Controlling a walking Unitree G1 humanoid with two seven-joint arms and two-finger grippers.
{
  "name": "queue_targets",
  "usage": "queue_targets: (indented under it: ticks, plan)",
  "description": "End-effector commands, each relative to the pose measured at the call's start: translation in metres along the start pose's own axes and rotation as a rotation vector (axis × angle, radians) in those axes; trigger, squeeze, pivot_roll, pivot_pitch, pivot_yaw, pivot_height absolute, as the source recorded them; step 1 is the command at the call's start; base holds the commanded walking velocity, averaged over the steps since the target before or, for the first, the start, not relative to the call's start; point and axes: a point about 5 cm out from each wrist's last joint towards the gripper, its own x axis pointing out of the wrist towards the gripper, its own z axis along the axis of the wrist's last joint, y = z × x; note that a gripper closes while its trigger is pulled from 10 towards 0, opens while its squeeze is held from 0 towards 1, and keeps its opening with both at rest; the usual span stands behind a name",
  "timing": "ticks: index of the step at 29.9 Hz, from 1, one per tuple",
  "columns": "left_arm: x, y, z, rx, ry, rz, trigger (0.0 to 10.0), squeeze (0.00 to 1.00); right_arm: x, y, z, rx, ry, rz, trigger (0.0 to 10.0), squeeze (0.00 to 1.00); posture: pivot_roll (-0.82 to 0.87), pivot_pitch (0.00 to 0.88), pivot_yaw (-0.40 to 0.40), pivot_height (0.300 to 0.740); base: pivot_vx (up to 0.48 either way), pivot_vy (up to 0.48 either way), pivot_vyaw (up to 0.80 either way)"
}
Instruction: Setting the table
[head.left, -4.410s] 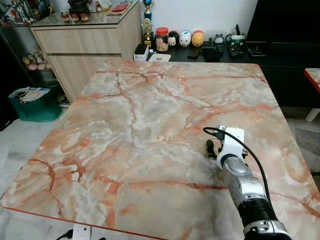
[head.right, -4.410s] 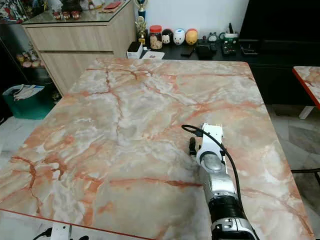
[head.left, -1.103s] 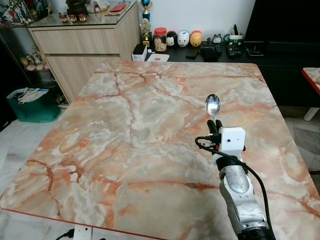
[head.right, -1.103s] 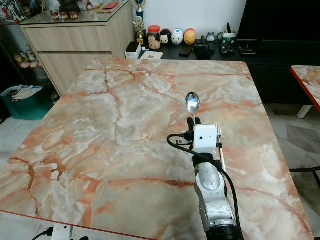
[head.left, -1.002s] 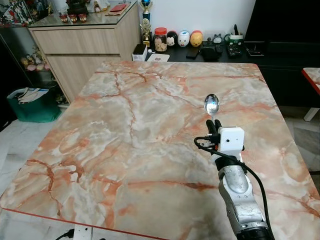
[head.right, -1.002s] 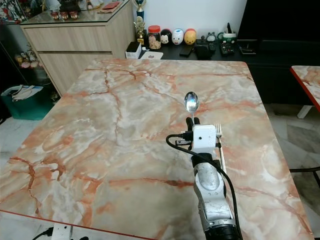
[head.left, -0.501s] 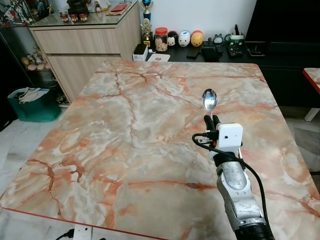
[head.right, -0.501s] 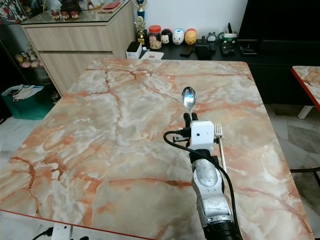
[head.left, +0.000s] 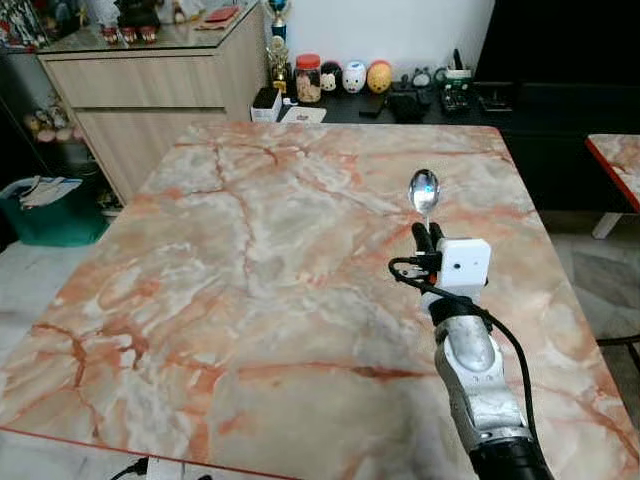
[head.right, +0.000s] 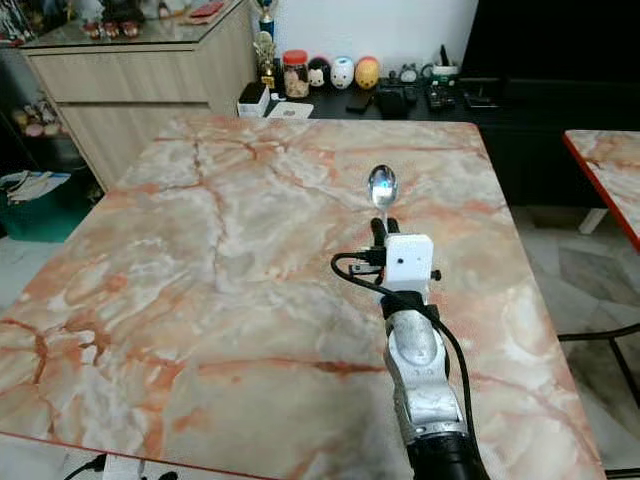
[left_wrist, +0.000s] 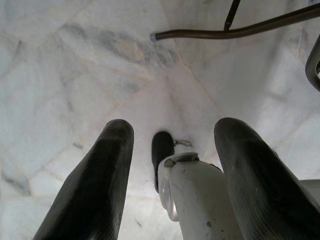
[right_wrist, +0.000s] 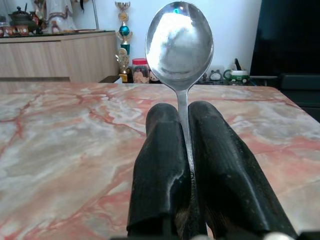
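My right gripper (head.left: 428, 236) is shut on the handle of a shiny metal spoon (head.left: 424, 190). It holds the spoon upright above the right half of the pink marble table (head.left: 250, 260), bowl uppermost. In the right wrist view the spoon (right_wrist: 179, 45) rises from between the two black fingers (right_wrist: 160, 150), which press together on its stem. My left gripper (left_wrist: 172, 129) hangs open over pale marble floor, with a white rounded robot part between its fingers.
A wooden sideboard (head.left: 150, 80) stands at the far left, and a green bin (head.left: 45, 205) sits on the floor beside it. A black low cabinet (head.left: 470, 100) behind the table carries jars and figurines. A second table (head.left: 615, 160) stands at the right.
Since 4.4 s ago the right gripper has come up off the table with the spoon held upright. In the last half second the head view has shifted; the spoon stays raised.
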Motion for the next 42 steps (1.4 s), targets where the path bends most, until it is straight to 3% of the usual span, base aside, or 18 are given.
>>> queue_targets:
  ticks: [1, 12, 42]
  plan:
    - [-0.0016, 0.0037, -0.0052, -0.016, 0.014, 0.010, 10.0, 0.00, 0.0023, 0.0026, 0.0013, 0.012, -0.003, 0.005, 10.0, 0.00, -0.09, 0.000, 0.052, 0.740, -0.322, -0.262, 0.00]
    - [-0.0016, 0.0038, -0.0052, -0.022, 0.014, 0.010, 10.0, 0.00, 0.0037, 0.0021, 0.0003, 0.019, 0.005, -0.004, 10.0, 0.00, -0.09, 0.000, 0.053, 0.740, -0.357, -0.094, 0.00]
    - [-0.0018, 0.0027, -0.0057, -0.023, 0.007, 0.006, 10.0, 0.00, 0.0097, -0.0001, 0.0065, 0.023, -0.021, -0.015, 10.0, 0.00, -0.10, 0.000, 0.048, 0.740, 0.000, 0.000, 0.00]
